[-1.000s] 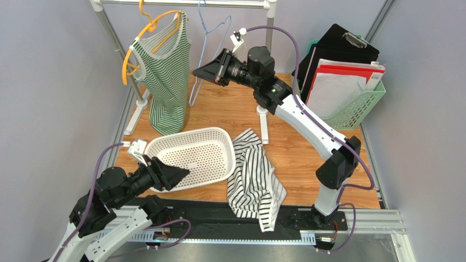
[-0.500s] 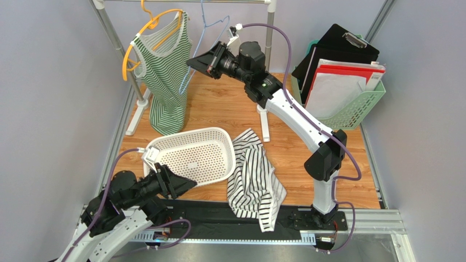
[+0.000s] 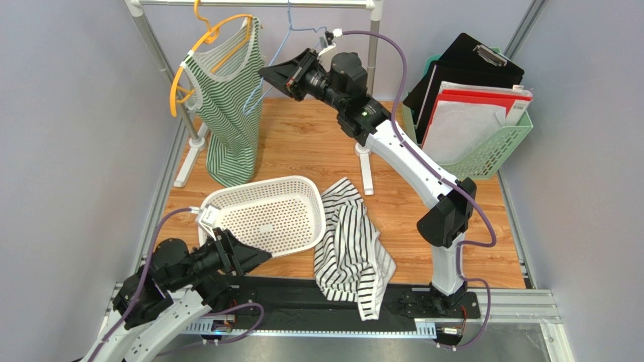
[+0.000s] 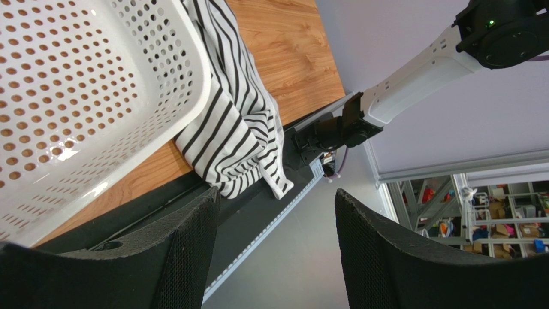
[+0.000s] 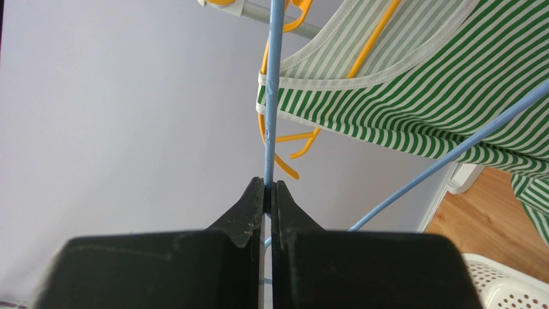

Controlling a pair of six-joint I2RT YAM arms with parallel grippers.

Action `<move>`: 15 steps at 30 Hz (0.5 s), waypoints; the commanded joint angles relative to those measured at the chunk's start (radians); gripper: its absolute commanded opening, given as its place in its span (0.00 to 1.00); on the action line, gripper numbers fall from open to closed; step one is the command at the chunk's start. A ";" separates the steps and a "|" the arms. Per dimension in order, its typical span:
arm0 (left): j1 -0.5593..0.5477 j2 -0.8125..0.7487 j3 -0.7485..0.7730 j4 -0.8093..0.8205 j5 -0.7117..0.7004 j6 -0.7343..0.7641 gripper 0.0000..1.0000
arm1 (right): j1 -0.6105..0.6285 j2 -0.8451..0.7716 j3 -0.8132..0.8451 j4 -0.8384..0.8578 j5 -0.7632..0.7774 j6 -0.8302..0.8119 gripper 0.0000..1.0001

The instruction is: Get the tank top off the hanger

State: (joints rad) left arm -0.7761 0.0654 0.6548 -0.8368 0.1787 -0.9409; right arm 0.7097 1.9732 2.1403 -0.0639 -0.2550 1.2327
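Found the right gripper [image 5: 269, 193] closed tight on a thin wire of the blue hanger [image 5: 273, 96], pads pressed together with only the wire between them. Noted a rise over the last second: only slight, the gripper still beside the green cloth and well below the rail [image 3: 332, 4], with the hook of the bare hanger brought up to rail height. Cannot confirm seating of the hook over the rail from any view. Found the left gripper [image 4: 276, 196] with jaws standing apart and holding nothing; drawn back toward its base in the same second, away from the white basket [image 3: 283, 179]. Located the black-and-white striped top [image 3: 351, 241] off any hanger, crumpled on the table [image 3: 302, 143] against the right side of the basket and trailing over the near edge; unmoved across the second. Judged to be the tank top of the task, given the bare hanger in hand, though not proven. Recorded also a green-striped tank top [image 3: 227, 113] hanging on the orange hanger [image 3: 178, 79] at the left end of the rail, untouched. Judged accordingly: removal likely done, present step a rehanging of the empty hanger. Release advisable only after confirmed seating of the hook, else risk of a drop onto the table.
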 commanded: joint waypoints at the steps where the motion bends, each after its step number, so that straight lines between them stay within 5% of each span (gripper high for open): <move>1: 0.003 -0.019 0.016 -0.028 0.010 -0.016 0.71 | 0.002 -0.011 -0.008 0.055 0.040 0.083 0.01; 10: 0.001 -0.019 0.057 -0.091 -0.025 -0.004 0.72 | 0.010 -0.114 -0.218 0.148 0.085 0.148 0.16; 15: 0.003 0.004 0.083 -0.104 -0.039 0.022 0.72 | 0.020 -0.152 -0.252 0.167 0.057 0.134 0.59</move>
State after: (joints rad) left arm -0.7761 0.0479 0.6937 -0.9260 0.1543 -0.9405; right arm 0.7143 1.9110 1.8877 0.0261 -0.1936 1.3579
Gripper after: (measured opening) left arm 0.721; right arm 0.447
